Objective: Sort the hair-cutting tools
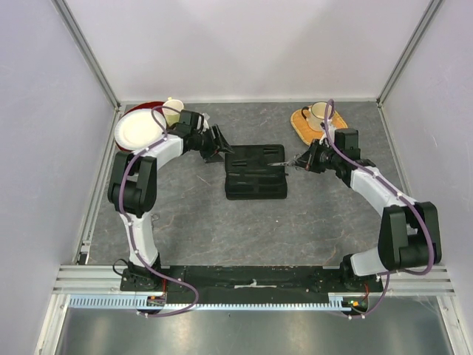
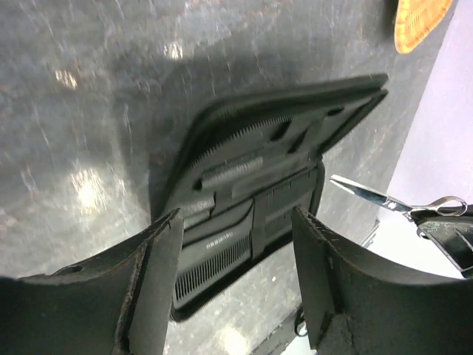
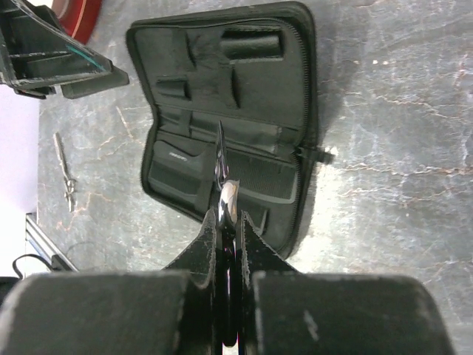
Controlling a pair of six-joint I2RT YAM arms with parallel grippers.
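Observation:
The black zip case [image 1: 255, 171] lies open mid-table. My right gripper [image 1: 299, 161] is shut on silver scissors [image 3: 222, 159], held edge-on with the blades pointing over the case's right edge; they also show in the left wrist view [image 2: 384, 198]. A second slim silver pair [image 3: 65, 171] lies on the table beyond the case in the right wrist view. A black comb [image 2: 214, 265] sits in a pocket of the case [image 2: 295, 140], teeth showing. I cannot pick out the other comb. My left gripper [image 2: 236, 222] is open and empty, just off the case's far left corner [image 1: 218, 148].
A white plate [image 1: 140, 127] on a red one, with a cream cup [image 1: 172, 109], stands back left behind the left arm. A wicker mat [image 1: 303, 126] with a cup [image 1: 319, 112] sits back right. White walls and metal rails bound the table.

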